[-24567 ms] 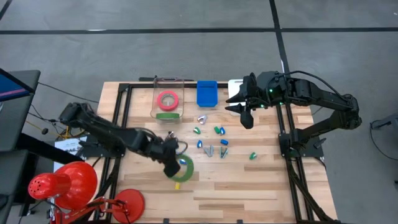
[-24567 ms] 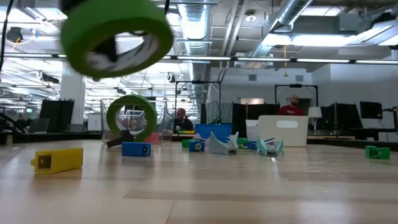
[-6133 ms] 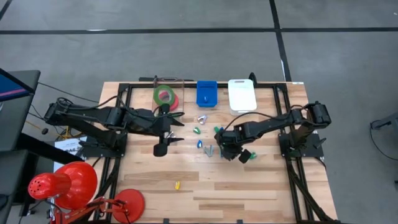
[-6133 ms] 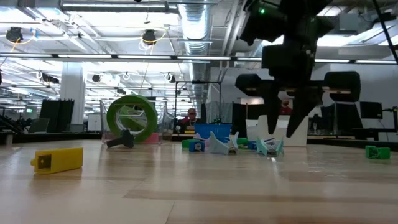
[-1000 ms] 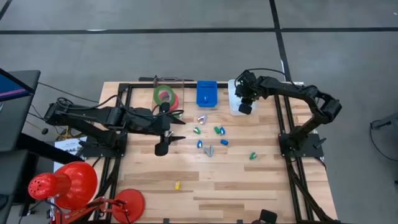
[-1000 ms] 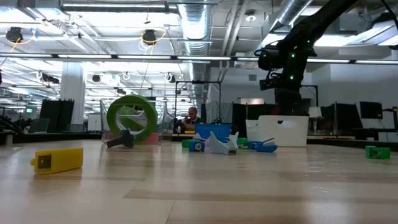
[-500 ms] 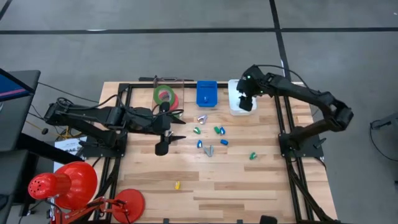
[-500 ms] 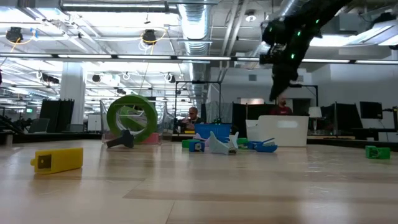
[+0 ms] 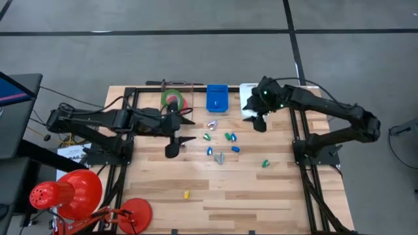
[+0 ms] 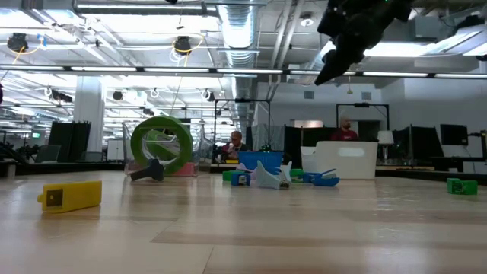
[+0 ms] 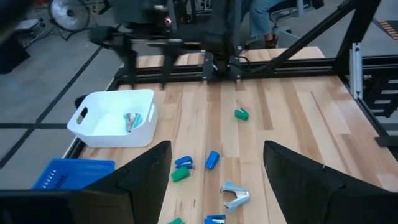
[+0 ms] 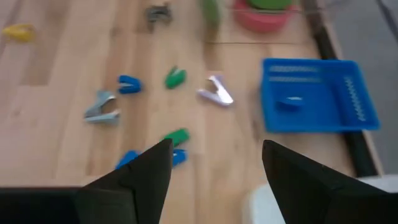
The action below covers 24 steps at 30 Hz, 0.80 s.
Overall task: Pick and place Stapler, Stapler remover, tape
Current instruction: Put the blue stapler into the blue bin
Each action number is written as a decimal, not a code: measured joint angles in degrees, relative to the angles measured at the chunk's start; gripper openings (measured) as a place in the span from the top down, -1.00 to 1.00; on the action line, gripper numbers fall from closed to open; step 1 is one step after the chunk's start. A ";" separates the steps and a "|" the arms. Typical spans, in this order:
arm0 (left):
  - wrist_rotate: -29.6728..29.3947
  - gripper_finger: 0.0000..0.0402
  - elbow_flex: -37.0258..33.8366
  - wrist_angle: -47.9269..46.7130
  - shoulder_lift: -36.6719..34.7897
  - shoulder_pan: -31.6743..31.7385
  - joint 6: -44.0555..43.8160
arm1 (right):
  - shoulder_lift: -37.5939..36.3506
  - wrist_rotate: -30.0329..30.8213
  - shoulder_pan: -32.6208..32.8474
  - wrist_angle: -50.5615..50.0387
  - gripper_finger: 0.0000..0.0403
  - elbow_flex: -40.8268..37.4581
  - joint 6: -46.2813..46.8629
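Wooden tabletop (image 9: 261, 196): right claw (image 9: 256, 116), spread and empty beside white bin (image 11: 112, 118); next, grasp another stapler remover (image 9: 218, 157).

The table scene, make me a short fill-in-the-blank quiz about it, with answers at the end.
1. The basket between the clear box and the white bin is coloured ____.
2. The tape roll standing on edge in the low view is ____.
3. The small block lying alone near the table's front edge is ____.
4. The right gripper hangs by the white bin with its fingers ____.

Answers: blue; green; yellow; open
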 joint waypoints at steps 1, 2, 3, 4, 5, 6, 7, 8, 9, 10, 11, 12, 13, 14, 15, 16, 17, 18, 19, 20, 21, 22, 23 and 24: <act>-0.02 -0.22 0.00 0.00 0.00 0.35 0.00 | 0.26 0.01 0.99 -0.10 -0.19 0.00 -0.11; 0.01 -0.22 0.00 0.02 0.00 0.81 0.02 | 0.41 0.04 1.93 -0.50 -0.19 -0.01 -0.29; 0.01 -0.22 0.00 0.04 0.00 1.24 0.02 | 0.46 0.13 2.67 -1.11 -0.19 -0.09 -0.45; 0.01 -0.22 0.00 0.06 0.00 1.70 0.01 | 0.66 0.19 3.39 -1.44 -0.19 -0.09 -0.86; 0.01 -0.22 0.00 0.14 0.00 2.24 0.02 | 1.12 0.20 4.36 -1.25 -0.19 -0.03 -1.14; 0.01 -0.22 0.00 0.23 0.00 2.77 0.01 | 1.54 0.24 5.24 -1.35 -0.19 -0.01 -1.13; -0.01 -0.22 0.02 0.33 0.00 3.25 0.02 | 1.83 0.26 5.81 -2.19 -0.19 -0.10 -1.13; -0.02 -0.22 0.00 0.45 0.00 3.66 0.00 | 2.03 0.25 6.30 -2.91 -0.19 -0.13 -1.18; -0.02 -0.22 0.00 0.55 0.00 4.18 0.01 | 2.18 0.13 6.99 -2.97 -0.19 -0.09 -1.24; -0.02 -0.22 0.00 0.57 0.00 4.65 0.01 | 2.25 0.08 7.59 -3.50 -0.19 -0.07 -1.30; -0.02 -0.22 0.00 0.77 0.00 4.97 0.02 | 2.27 0.24 8.22 -4.66 -0.19 -0.07 -1.32; -0.02 -0.22 0.00 1.24 0.00 5.31 0.02 | 2.27 0.30 8.95 -5.21 -0.19 -0.09 -1.32; -0.01 -0.22 0.00 1.52 0.00 5.80 0.02 | 2.27 0.30 9.73 -5.22 -0.19 -0.09 -1.31; 0.01 -0.22 0.02 1.47 0.00 6.16 0.01 | 2.27 0.30 10.51 -5.28 -0.19 -0.09 -1.27; 0.01 -0.22 0.00 1.46 0.00 6.45 0.02 | 2.27 0.30 11.27 -5.32 -0.19 -0.09 -0.77; 0.01 -0.22 0.01 1.50 0.00 6.75 0.02 | 2.26 0.29 11.95 -5.33 -0.19 -0.09 0.00; -0.01 -0.22 0.00 1.58 0.00 7.04 0.02 | 2.24 0.28 12.55 -5.34 -0.19 -0.09 1.12; 0.00 -0.22 0.00 1.71 0.00 7.22 0.02 | 2.23 0.29 13.13 -5.40 -0.19 -0.09 2.51; -0.02 -0.22 0.00 1.75 0.00 7.40 0.02 | 2.23 0.36 13.70 -5.54 -0.19 -0.09 3.90; -0.02 -0.22 0.02 1.73 0.00 7.57 0.02 | 2.26 0.53 14.30 -5.69 -0.19 -0.09 5.12; -0.02 -0.22 0.00 1.80 0.00 7.57 -0.15 | 2.52 0.74 14.96 -5.59 -0.19 -0.08 6.32; -0.01 -0.22 0.01 2.10 0.00 7.53 -1.21 | 3.10 1.00 15.82 -5.27 -0.19 -0.04 7.55; -0.01 -0.22 0.01 2.40 0.00 7.43 -2.54 | 3.68 1.62 16.74 -5.10 -0.19 -0.02 8.70; 0.01 -0.22 0.01 2.45 0.00 7.38 -3.70 | 4.28 2.40 17.52 -5.42 -0.19 -0.08 9.75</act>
